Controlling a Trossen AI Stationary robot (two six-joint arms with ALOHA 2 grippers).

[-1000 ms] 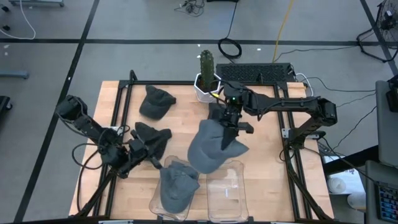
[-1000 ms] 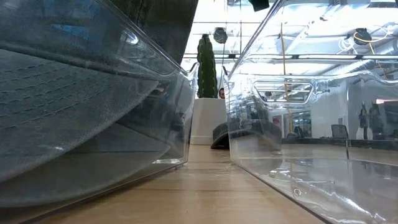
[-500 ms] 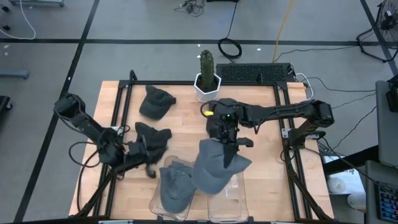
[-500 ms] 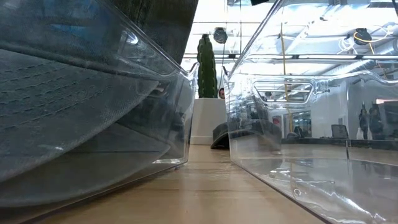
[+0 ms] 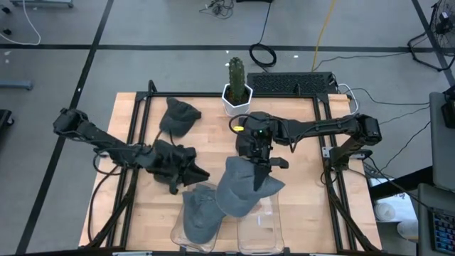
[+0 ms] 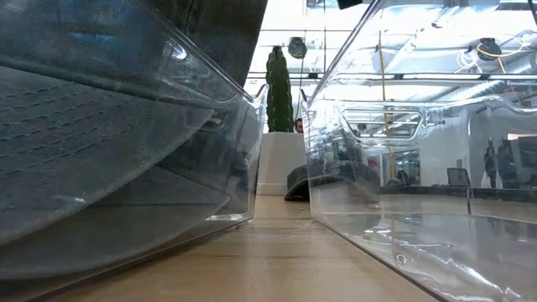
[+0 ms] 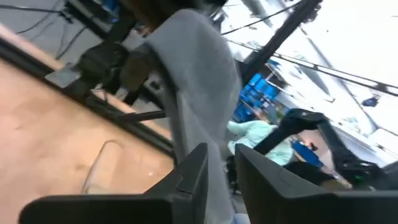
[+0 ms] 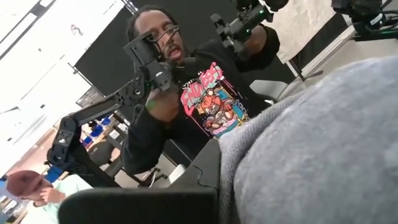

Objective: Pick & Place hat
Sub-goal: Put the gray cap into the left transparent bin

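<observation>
My right gripper (image 5: 257, 158) is shut on a grey hat (image 5: 240, 186) that hangs over the near middle of the table, above two clear bins. The left bin (image 5: 186, 226) holds another grey hat (image 5: 202, 217), which also shows in the low view (image 6: 84, 151). The right bin (image 5: 260, 226) holds nothing that I can see. My left gripper (image 5: 195, 173) is left of the hanging hat, fingers a little apart and empty (image 7: 222, 171). A dark hat (image 5: 169, 151) lies on the table under the left arm. Another dark hat (image 5: 178, 116) lies at the far left. My right gripper holds the grey hat by its upper part (image 5: 254, 165), coming from the side with the fingers roughly level. The cloth fills the space beside one finger (image 8: 208, 171) in the right wrist view, so the exact place of contact is hidden. The hat hangs below the fingers, clear of the table.
A cactus in a white pot (image 5: 237, 91) and a keyboard (image 5: 291, 82) stand at the far edge. A black frame (image 5: 142, 114) runs along the table's sides. A person in a black shirt (image 8: 205, 93) is at the table's near side.
My right gripper has carried the grey hat toward the near edge; it now hangs over the bins. My left gripper has swung toward the table's right, from beside the dark hat toward the hanging grey hat.
</observation>
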